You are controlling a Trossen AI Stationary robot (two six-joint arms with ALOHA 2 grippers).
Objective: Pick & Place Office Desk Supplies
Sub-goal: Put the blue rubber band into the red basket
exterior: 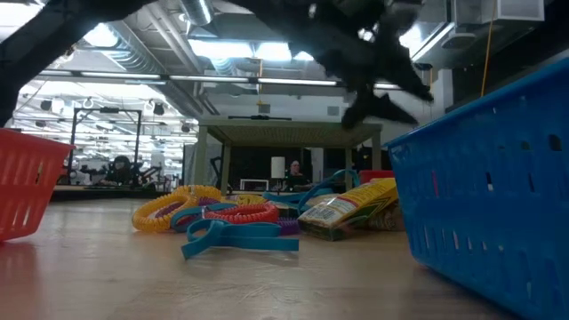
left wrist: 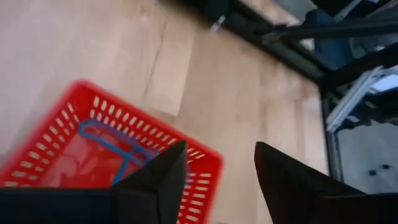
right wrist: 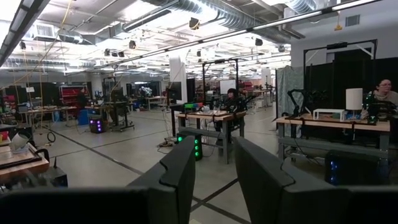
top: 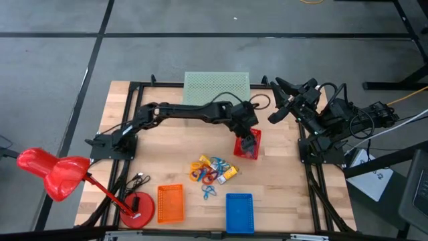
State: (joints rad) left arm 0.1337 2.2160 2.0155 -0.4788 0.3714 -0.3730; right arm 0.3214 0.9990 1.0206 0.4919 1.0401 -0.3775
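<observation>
High cam looks down at a slant on my whole table [top: 167, 167], both arms in shot. Low cam sits at tabletop height, looking level across into the room, very close to the blue basket [exterior: 489, 178] and the supplies pile [exterior: 258, 218]; both also show in high view. My left wrist cam points down into the red basket [left wrist: 93, 149], close. Right wrist cam faces level out into the room, off the table.

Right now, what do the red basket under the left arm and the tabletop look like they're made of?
Red basket: looks like moulded plastic, going by the even slotted grid walls and uniform glossy colour. A blue loop clip lies inside.
Tabletop: appears to be light wood, joined in planks, with visible grain and seams and a matte finish.
</observation>
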